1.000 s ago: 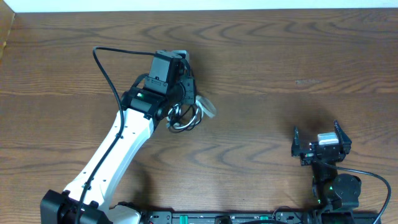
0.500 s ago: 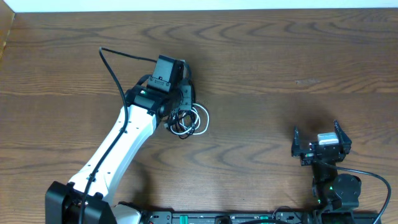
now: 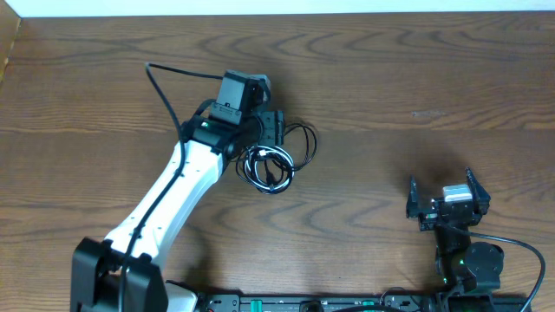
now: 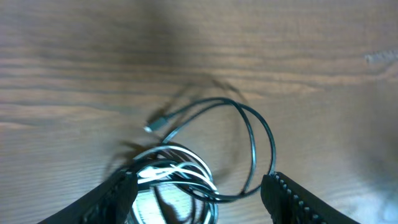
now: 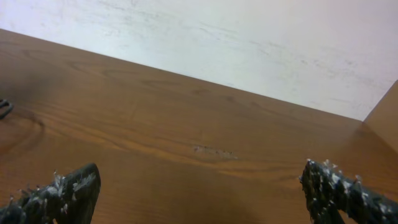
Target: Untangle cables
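Only the two cords lie on the counter (image 3: 390, 69). The white cord (image 4: 169, 169) sits coiled in tight loops left of centre. The black cord (image 4: 272, 146) runs through that coil and swings out in one wide loop to the right. Its small plug (image 4: 152, 127) lies flat just beyond the coil, pointing left.

The left hand (image 4: 198, 190) hangs directly over the bundle with its fingers (image 4: 118, 199) spread apart. The coil shows between them, and neither finger presses on a cord. From overhead, the hand and its white arm (image 3: 165, 208) cover the left side of the tangle. The arm's own thick black wire (image 3: 160, 95) arches up behind it.

The right hand (image 3: 442, 192) rests near the counter's front edge, well apart from the cords. Its fingers stand wide with nothing between them.

Bare wood stretches between the bundle and the right hand, marked only by a faint scuff (image 3: 429, 113). A white wall (image 5: 249, 43) closes off the far edge. A dark rail (image 3: 303, 303) with small green lights runs along the front edge.
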Tool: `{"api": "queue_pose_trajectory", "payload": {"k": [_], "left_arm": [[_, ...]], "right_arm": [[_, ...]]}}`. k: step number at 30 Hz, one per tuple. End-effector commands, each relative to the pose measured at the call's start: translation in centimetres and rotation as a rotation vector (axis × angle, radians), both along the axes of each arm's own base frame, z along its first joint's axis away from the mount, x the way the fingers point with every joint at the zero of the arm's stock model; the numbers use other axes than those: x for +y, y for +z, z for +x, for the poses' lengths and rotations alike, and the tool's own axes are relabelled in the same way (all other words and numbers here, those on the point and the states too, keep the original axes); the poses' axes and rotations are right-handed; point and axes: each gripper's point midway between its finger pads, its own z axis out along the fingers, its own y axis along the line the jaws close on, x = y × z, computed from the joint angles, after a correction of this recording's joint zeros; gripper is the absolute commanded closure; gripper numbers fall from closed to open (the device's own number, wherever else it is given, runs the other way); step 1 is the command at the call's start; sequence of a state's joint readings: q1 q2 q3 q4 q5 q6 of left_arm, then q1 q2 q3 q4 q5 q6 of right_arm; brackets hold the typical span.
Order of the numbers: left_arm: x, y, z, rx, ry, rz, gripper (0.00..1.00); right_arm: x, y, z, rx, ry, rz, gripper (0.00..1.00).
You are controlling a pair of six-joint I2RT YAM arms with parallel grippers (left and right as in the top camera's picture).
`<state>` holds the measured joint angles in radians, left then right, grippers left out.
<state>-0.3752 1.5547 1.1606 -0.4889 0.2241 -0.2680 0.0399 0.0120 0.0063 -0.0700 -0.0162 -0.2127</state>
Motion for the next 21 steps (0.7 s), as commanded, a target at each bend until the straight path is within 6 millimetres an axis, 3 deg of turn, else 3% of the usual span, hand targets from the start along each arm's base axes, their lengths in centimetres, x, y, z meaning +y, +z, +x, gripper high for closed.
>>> {"api": "queue_pose_trajectory", "payload": {"k": [1, 11, 17, 21], "left_arm": [[-1.5, -0.9, -0.1, 0.053, -0.008, -0.061, 0.30], [-7.6, -4.1, 1.7, -0.012, -0.082, -0.088, 0.31], [-7.9, -8.4, 2.3, 0.029, 0.043, -0.018, 0.30], [-8.4, -9.6, 2.5, 0.043, 0.061, -0.027, 0.30]], "right_arm": [[0.3, 0.0, 0.0, -0.001, 0.017, -0.008, 0.01], [0.3, 0.0, 0.0, -0.001, 0.017, -0.008, 0.01], [0.3, 0.0, 0.0, -0.001, 0.017, -0.008, 0.01], [0.3, 0.0, 0.0, -0.001, 0.017, -0.008, 0.01]]}}
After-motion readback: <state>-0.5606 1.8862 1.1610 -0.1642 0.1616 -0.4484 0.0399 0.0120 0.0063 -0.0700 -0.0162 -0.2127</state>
